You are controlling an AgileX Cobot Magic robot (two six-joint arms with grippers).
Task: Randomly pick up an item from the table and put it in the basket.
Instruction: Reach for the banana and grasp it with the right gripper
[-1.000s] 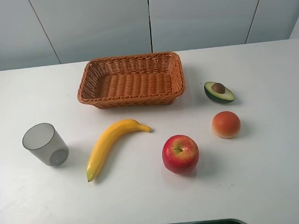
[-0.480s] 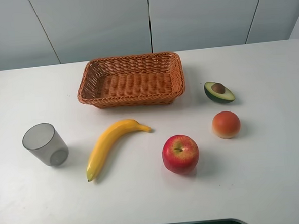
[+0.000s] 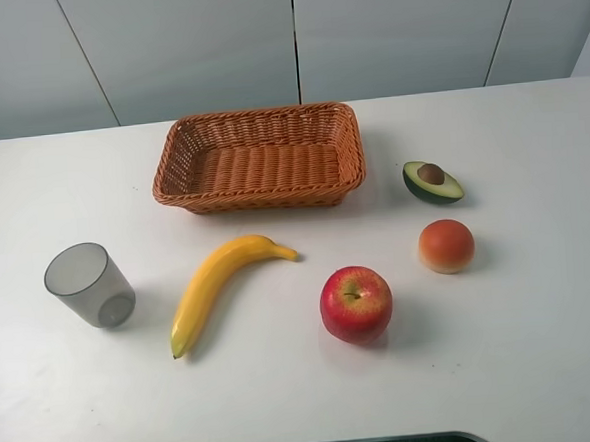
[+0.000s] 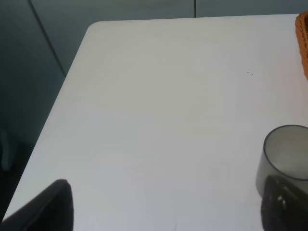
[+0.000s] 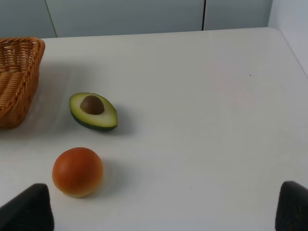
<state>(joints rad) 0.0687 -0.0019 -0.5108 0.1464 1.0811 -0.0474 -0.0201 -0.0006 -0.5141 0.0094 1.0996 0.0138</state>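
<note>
A white counter (image 3: 524,367) is set before pale grey wall panels (image 3: 194,47). The banana (image 3: 214,286) is seen lying on it, near the front of the wicker basket (image 3: 260,195) but apart from it, between a grey cup (image 3: 88,284) and a red apple (image 3: 356,302). A halved avocado (image 3: 432,182) and an orange-red fruit (image 3: 446,245) are placed further right. The left end effector (image 4: 163,214) is spread wide beside the cup; the right end effector (image 5: 159,214) is spread wide near the orange-red fruit.
</note>
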